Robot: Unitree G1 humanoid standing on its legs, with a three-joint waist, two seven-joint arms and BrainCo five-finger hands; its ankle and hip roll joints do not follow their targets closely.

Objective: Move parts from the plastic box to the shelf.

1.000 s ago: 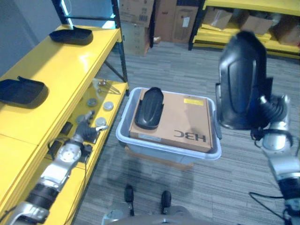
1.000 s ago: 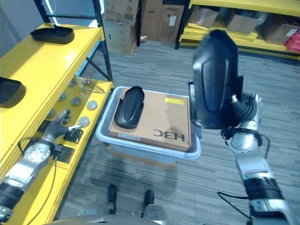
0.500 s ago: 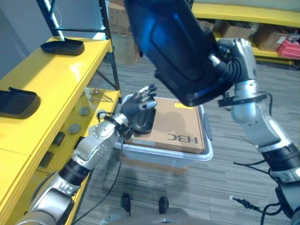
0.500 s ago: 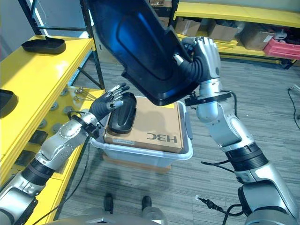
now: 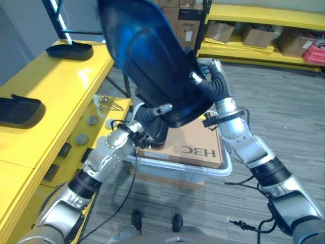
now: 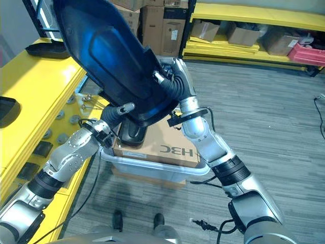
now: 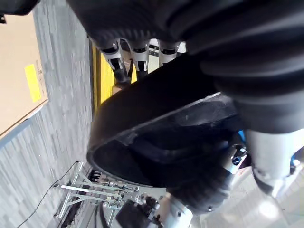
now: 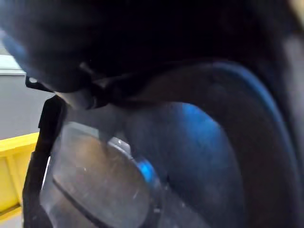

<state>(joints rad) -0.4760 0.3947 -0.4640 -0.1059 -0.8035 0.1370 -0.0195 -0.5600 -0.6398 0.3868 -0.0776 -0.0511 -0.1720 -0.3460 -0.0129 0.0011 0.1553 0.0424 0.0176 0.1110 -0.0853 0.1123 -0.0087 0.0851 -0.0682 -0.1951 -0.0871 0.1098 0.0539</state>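
My right hand (image 5: 210, 85) is shut on a large black plastic part (image 5: 147, 56), curled round its edge and holding it high and tilted over the left end of the plastic box (image 5: 203, 175). The left hand (image 5: 148, 115) reaches up beneath the part's lower rim (image 7: 156, 118). Its fingers (image 7: 133, 53) lie straight against the part, with the thumb out to the side. A smaller black part (image 6: 133, 134) lies on the cardboard box (image 5: 195, 145) inside the plastic box. To the left, the yellow shelf (image 5: 61, 86) carries two black parts (image 5: 69, 51) (image 5: 20, 109).
The shelf's lower level (image 5: 84, 134) holds several round metal pieces and small dark items. A black upright post (image 5: 56, 18) stands at the shelf's far end. Cardboard boxes (image 6: 162, 23) and yellow racks (image 6: 244, 10) line the back. Grey carpet (image 6: 274, 117) lies open to the right.
My right hand has swung the large part left and higher, towards the shelf side. My left hand has risen from near the smaller part to the large part's lower rim.
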